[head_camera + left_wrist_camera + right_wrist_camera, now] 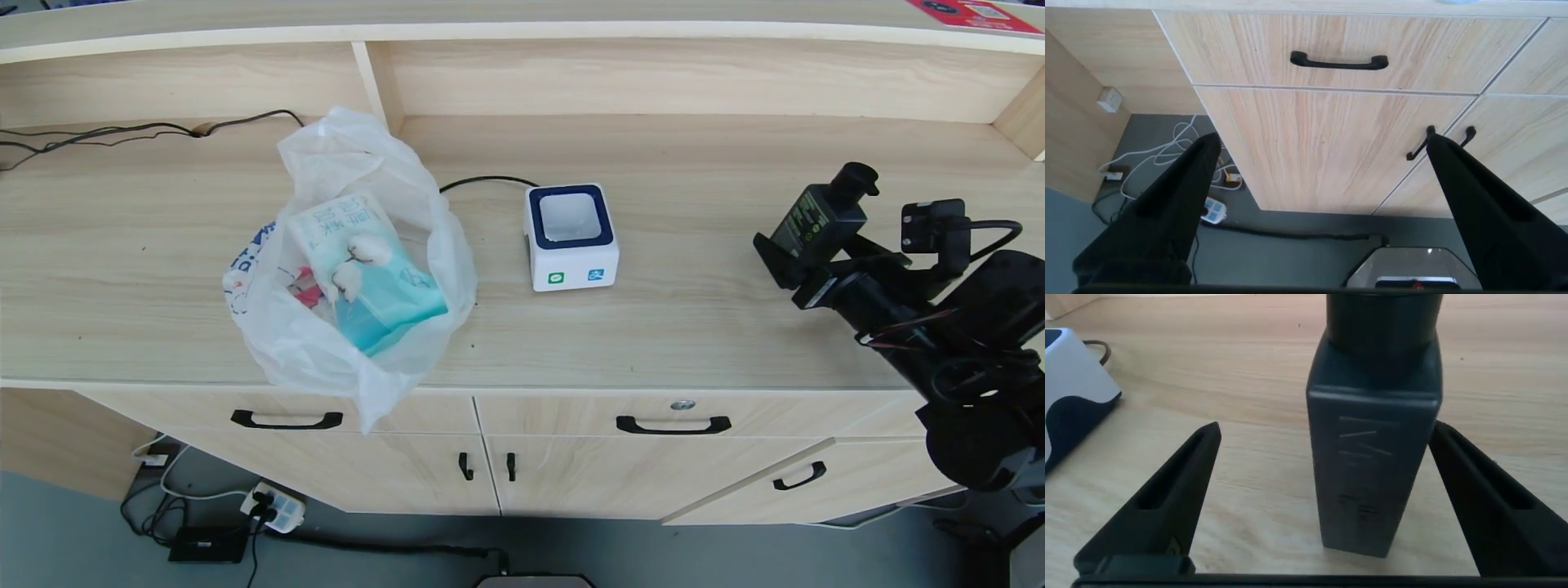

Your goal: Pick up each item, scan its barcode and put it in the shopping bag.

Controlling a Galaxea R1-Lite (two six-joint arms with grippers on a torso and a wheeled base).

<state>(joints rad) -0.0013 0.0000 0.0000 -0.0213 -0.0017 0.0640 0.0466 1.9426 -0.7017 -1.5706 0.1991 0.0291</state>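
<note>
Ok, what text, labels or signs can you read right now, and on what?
Nothing reads cleanly enough to quote.
Tissue pack in the shopping bag: large pale characters, blurred.
Dark bottle: faint raised lettering, unreadable; label print too small.
Scanner: one green and one blue icon, no words.
Red sign on the top shelf: too small.
Side of the shopping bag: blue print, crumpled, unreadable.

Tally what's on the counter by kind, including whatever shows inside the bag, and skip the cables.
shopping bag: 1
scanner: 1
dark bottle: 1
tissue pack, in the bag: 1
red item, in the bag, mostly hidden: 1
Total: 5
</note>
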